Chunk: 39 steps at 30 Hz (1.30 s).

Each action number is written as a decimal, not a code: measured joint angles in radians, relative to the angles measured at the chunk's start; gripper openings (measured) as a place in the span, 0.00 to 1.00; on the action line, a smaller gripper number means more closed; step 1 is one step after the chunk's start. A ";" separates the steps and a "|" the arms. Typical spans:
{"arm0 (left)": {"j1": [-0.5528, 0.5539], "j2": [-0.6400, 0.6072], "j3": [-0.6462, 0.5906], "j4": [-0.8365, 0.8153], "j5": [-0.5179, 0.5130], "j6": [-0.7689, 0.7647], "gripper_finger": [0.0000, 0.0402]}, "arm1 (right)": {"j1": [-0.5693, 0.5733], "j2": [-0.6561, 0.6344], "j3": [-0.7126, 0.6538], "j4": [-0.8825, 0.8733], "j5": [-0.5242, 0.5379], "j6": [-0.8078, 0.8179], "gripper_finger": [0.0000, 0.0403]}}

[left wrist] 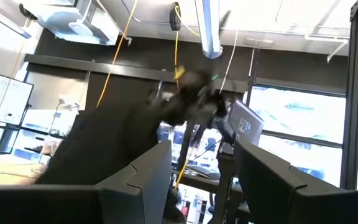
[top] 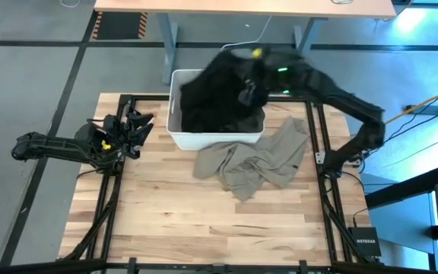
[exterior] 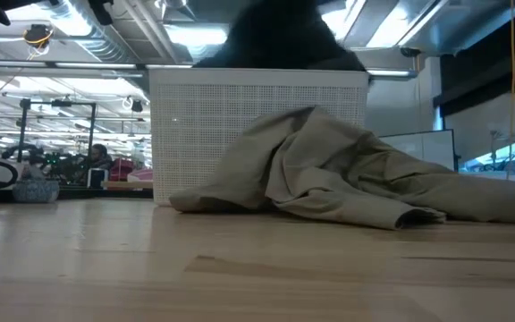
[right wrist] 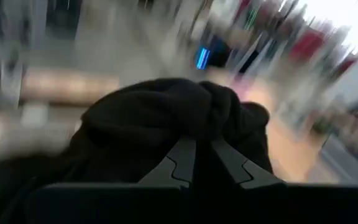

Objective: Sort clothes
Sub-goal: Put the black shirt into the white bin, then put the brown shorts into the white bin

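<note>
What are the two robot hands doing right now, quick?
Left hand: open, holding nothing, parked at the table's left edge.
Right hand: closed on the black garment, over the white tub.

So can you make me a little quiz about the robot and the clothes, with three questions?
1. True or false: the right gripper is pinching the black garment.
2. Where does the khaki-beige garment lie? A) inside the white tub B) on the wooden table in front of the tub C) in the left gripper
3. Fill in: the left arm waits at the table's ____ edge, holding nothing.

Key
1. True: its fingers are closed on a bunch of black fabric above the tub.
2. B
3. left
</note>
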 joint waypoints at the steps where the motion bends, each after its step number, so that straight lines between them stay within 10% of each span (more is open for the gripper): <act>1: 0.000 0.000 0.000 0.000 0.000 -0.001 0.42 | -0.014 0.022 -0.028 -0.028 -0.005 0.014 0.08; 15: 0.000 0.000 0.000 -0.006 0.000 0.016 0.42 | -0.074 0.355 -0.263 0.072 -0.112 0.152 0.10; 26: 0.000 0.000 0.000 -0.008 0.000 0.020 0.42 | 0.013 0.303 -0.083 -0.146 0.261 0.045 0.48; 39: 0.000 0.000 0.000 -0.040 0.000 0.008 0.42 | 0.194 0.079 0.213 -0.525 -0.169 0.159 0.59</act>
